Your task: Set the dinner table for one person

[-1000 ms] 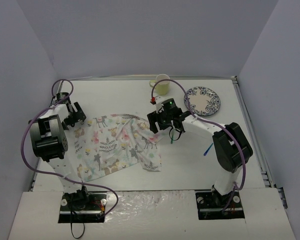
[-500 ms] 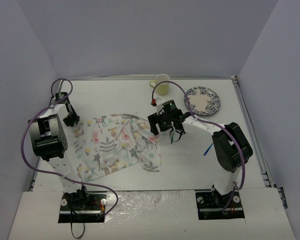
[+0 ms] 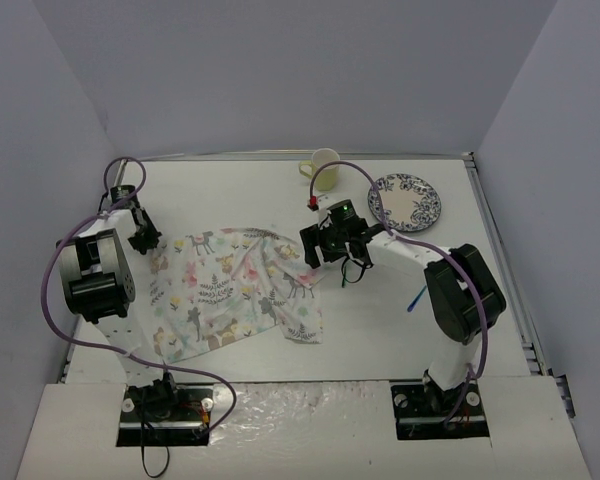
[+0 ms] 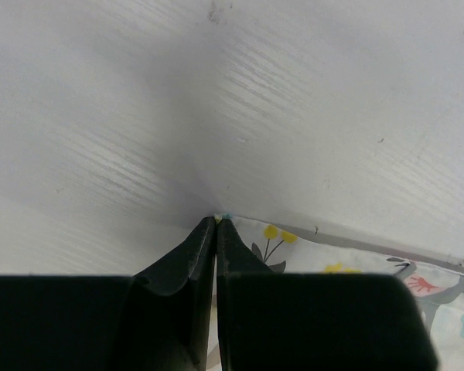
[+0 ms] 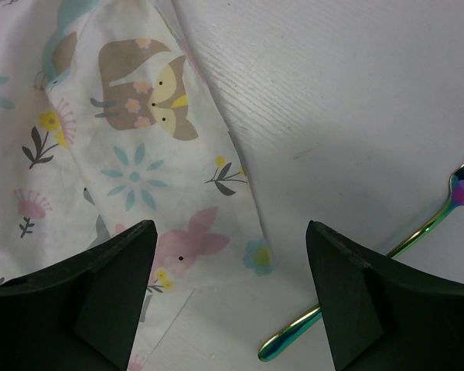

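We are pinching the far left corner of the floral placemat (image 3: 235, 290) with the left pincer (image 4: 216, 222), its jaws pressed together on the cloth, apparently so that we can draw that corner out flat. The right pincer (image 5: 230, 255) is hovering with jaws apart over the rumpled right edge, likely lining up the matching grab. The placemat is lying creased on the left half of the white table (image 3: 380, 330). The plate (image 3: 405, 200) and cup (image 3: 323, 168) are waiting at the far side, and an iridescent utensil (image 5: 417, 236) is lying just beside the cloth.
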Controlling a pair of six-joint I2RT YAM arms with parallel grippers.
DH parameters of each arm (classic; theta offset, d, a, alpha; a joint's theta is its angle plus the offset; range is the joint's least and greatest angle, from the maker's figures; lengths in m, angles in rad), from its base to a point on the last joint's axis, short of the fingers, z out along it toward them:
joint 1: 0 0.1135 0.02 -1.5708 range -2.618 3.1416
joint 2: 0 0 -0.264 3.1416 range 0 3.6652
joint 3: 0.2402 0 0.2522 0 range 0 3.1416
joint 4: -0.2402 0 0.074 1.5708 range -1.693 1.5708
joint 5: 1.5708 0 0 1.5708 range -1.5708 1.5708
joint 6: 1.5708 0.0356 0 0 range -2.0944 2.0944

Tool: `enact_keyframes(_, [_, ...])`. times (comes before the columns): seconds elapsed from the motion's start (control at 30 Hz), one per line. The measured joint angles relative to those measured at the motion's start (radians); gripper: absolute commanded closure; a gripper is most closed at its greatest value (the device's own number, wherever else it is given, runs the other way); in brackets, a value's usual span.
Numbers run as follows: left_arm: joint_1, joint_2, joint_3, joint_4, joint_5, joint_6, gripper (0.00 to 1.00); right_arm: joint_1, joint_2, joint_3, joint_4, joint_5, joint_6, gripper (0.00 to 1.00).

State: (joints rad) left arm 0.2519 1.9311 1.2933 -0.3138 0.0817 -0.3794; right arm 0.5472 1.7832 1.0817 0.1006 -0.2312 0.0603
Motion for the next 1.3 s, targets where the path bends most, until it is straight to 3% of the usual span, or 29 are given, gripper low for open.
enact_keyframes(0.23, [-0.009,-0.018,-0.016,-0.021,0.016,0.0,1.0,-0.011,0.079,0.023,-0.005,0.005,0.008,0.29])
enact_keyframes(0.37, [-0.009,-0.022,-0.016,-0.038,0.022,0.0,1.0,-0.011,0.095,0.029,-0.007,-0.015,0.009,0.37])
enact_keyframes(0.6, [-0.009,-0.025,-0.016,-0.057,0.023,0.0,1.0,-0.011,0.115,0.046,-0.015,-0.061,0.001,0.68])
enact_keyframes(0.73, [-0.009,-0.033,-0.016,-0.075,0.023,0.0,1.0,-0.012,0.132,0.062,-0.016,-0.08,-0.005,0.79])
enact_keyframes(0.87, [-0.009,-0.045,-0.016,-0.084,0.023,0.0,1.0,-0.012,0.143,0.072,-0.02,-0.095,-0.007,1.0])
enact_keyframes(1.17, [-0.009,-0.113,-0.01,-0.119,0.028,-0.001,1.0,-0.012,0.122,0.081,-0.079,-0.045,-0.018,1.0])
enact_keyframes(1.3, [-0.01,-0.199,0.079,-0.181,0.035,-0.007,1.0,-0.012,0.043,0.142,-0.176,0.024,-0.046,1.0])
